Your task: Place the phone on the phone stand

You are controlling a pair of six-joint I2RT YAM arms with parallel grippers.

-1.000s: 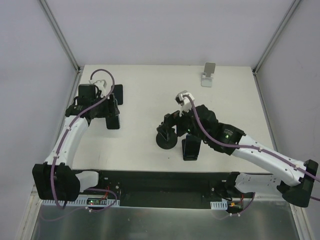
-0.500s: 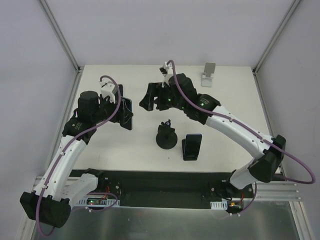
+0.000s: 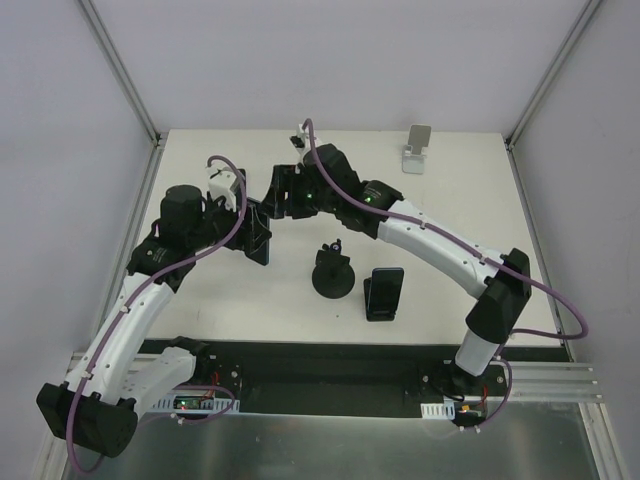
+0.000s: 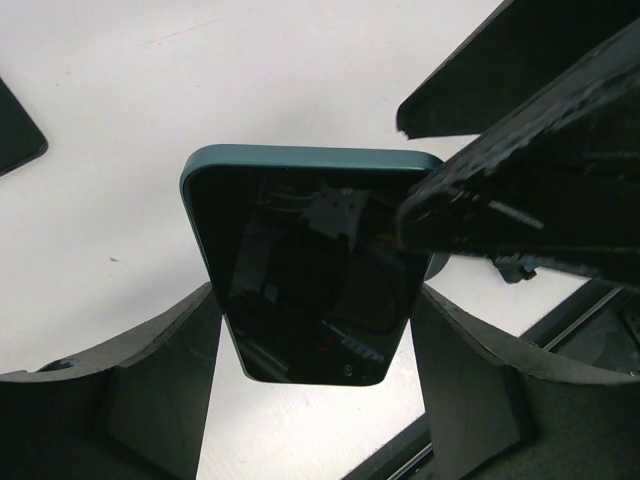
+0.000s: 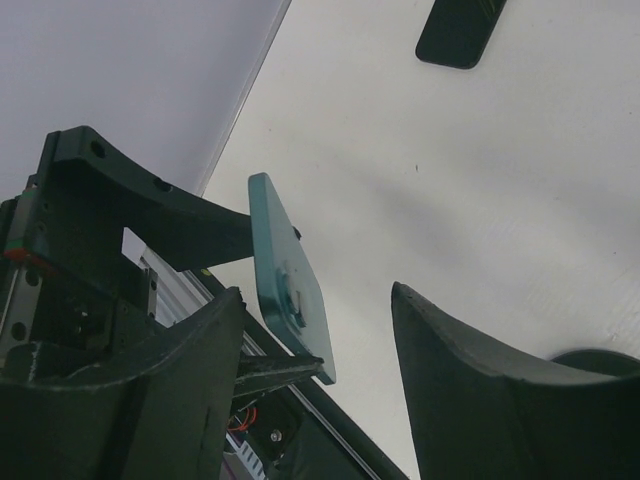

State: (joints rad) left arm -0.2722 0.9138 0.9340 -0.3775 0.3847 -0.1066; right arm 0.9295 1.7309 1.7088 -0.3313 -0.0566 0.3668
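Note:
My left gripper is shut on a teal-edged phone and holds it above the table left of centre. In the left wrist view the phone has its dark screen facing the camera, gripped between both fingers of my left gripper. My right gripper is open right beside it. In the right wrist view the phone's teal back stands between the spread fingers of my right gripper, touching neither. A silver phone stand sits at the far right.
A black round-base stand and a black stand holding a dark phone stand near the table's middle front. Another dark phone lies flat on the table; its corner shows in the left wrist view.
My right arm swung from beside the round-base stand up and left to the left gripper. My left arm lifted the phone higher and carried it right.

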